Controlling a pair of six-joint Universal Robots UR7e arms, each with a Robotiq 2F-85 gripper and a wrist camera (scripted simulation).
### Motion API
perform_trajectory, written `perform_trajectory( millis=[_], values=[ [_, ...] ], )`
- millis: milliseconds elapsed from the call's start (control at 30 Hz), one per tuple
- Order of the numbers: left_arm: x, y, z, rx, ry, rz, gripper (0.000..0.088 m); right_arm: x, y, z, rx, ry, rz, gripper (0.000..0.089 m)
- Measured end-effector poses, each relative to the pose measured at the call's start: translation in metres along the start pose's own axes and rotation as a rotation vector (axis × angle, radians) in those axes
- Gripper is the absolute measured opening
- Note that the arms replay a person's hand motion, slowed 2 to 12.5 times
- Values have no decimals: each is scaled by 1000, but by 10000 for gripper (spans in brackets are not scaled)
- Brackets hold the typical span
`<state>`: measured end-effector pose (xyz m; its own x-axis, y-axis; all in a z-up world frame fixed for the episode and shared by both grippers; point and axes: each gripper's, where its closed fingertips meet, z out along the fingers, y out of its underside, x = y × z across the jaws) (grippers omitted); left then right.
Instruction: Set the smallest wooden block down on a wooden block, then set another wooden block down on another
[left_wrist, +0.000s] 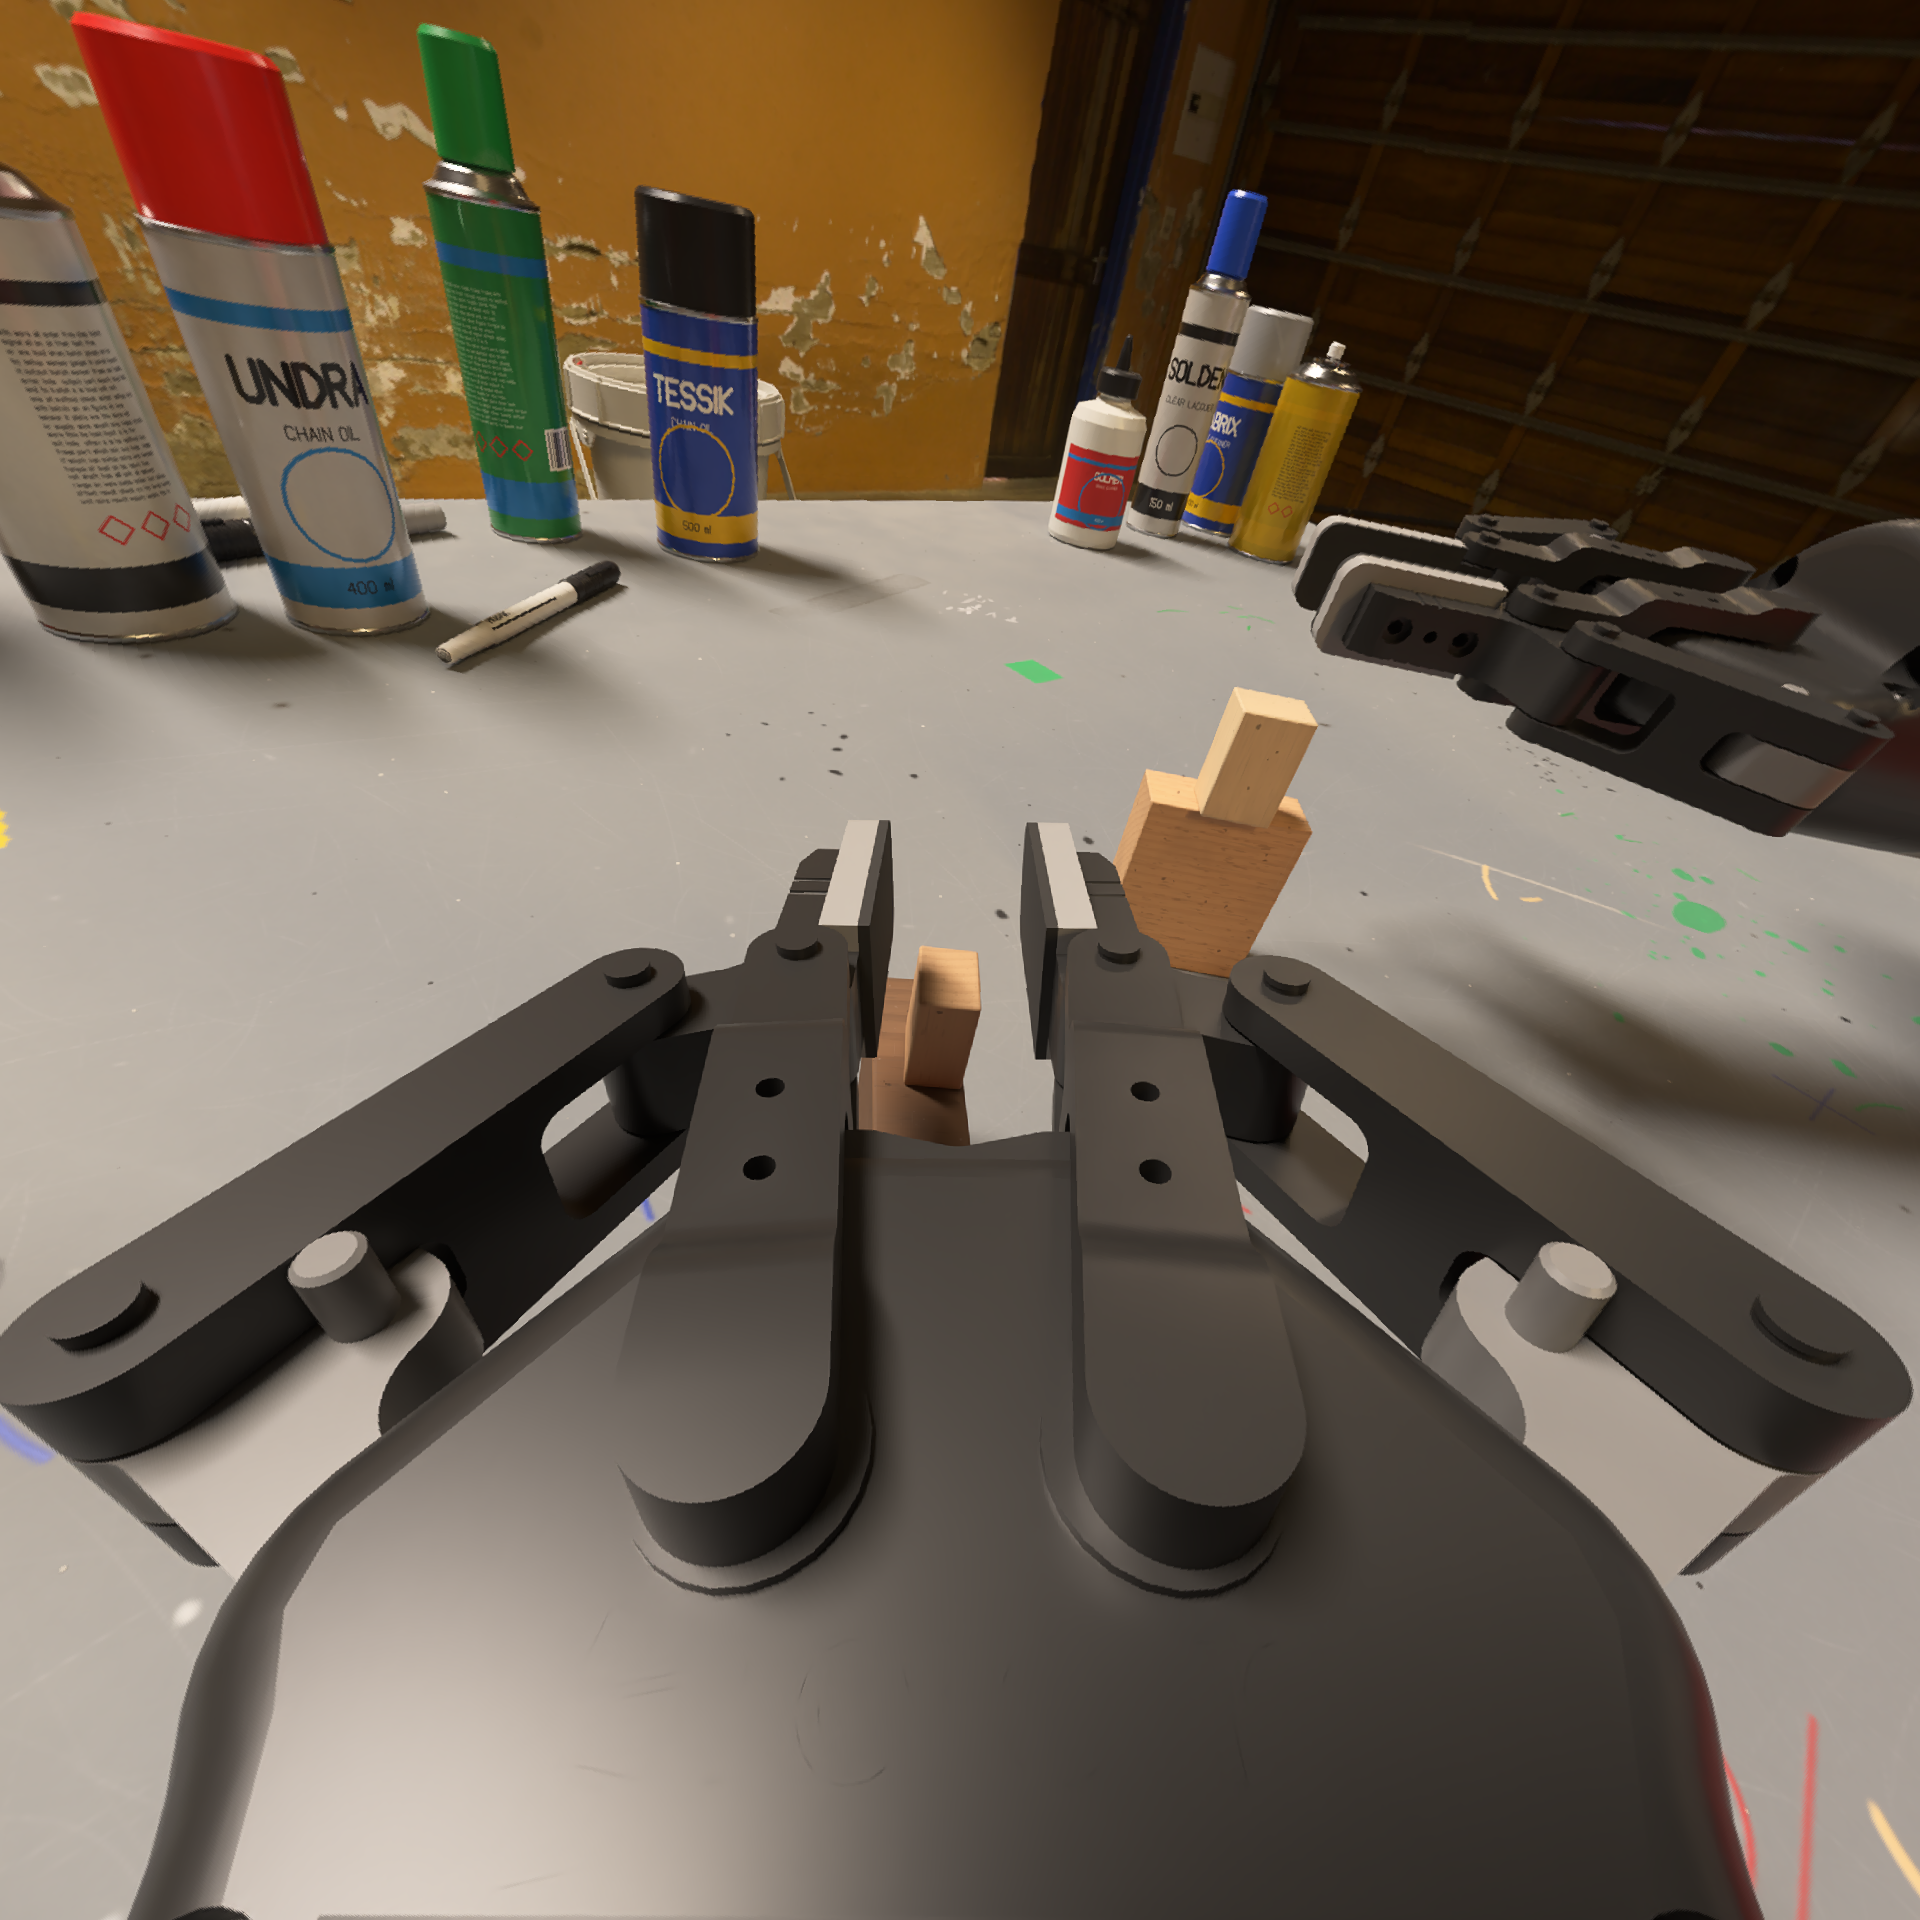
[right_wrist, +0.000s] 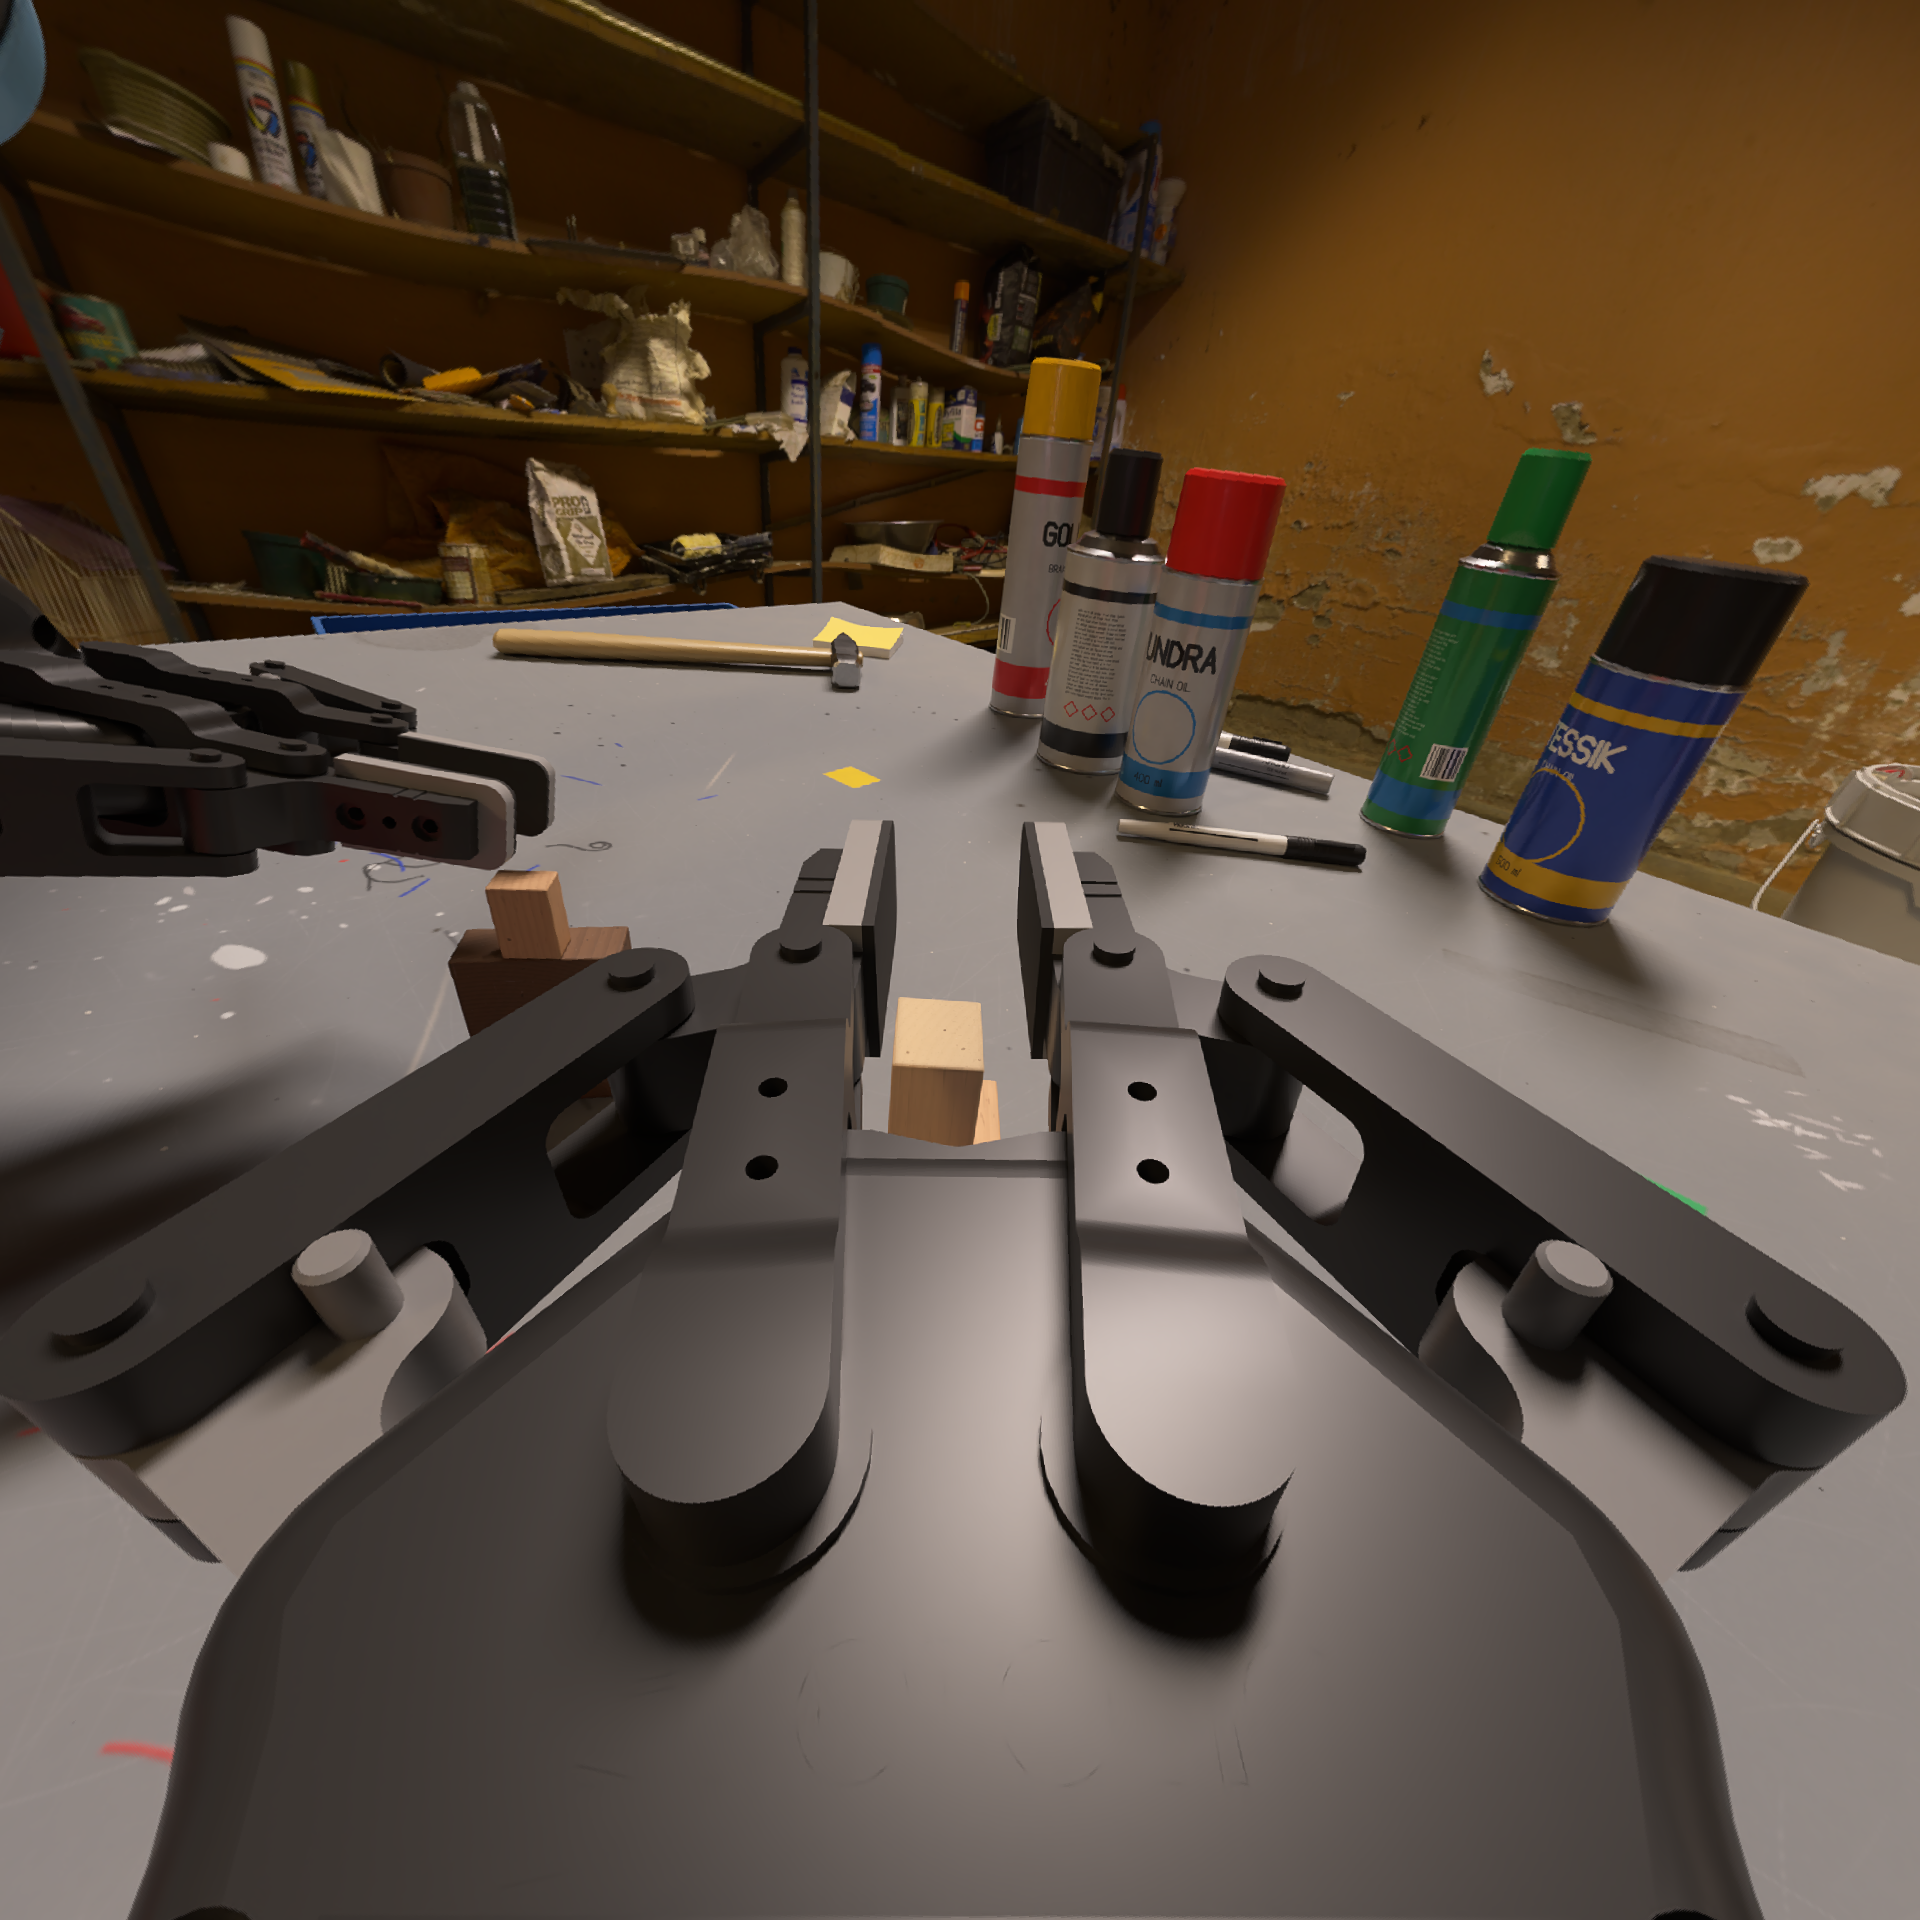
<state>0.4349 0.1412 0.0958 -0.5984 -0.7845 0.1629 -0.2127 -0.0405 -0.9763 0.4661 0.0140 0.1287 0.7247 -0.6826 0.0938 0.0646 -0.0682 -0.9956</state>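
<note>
My left gripper (left_wrist: 956, 873) hangs open over a small block (left_wrist: 943, 1016) atop a dark block (left_wrist: 902, 1101); right gripper (right_wrist: 956, 873), open too, above a pale square-cut block (right_wrist: 935, 1070) on a tan one (left_wrist: 1210, 883).

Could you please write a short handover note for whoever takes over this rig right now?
Left gripper: open, holding nothing, above the small block, which stands on the dark block.
Right gripper: open, holding nothing, above the pale block, which stands on the light-brown block.
Done: both stacks look built, side by side on the table.
Left: apparently only to draw both arms away without knocking the stacks.
</note>
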Motion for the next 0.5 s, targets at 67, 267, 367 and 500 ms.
perform_trajectory(
  millis=[67, 267, 367, 500],
  values=[
    [0, -1, 0, 5, 1, 0, 228, 0, 0, 0, 0, 0, -1, 215],
    [-2, -4, -2, 23, -12, 4, 229, 0, 0, 0, 2, -1, -3, 206],
    [-4, -6, -2, 31, -24, 7, 230, -1, -1, 0, 5, -3, -3, 204],
    [-7, -8, -3, 45, -41, 7, 232, -1, -1, -1, 8, -5, -3, 201]
  ],
)
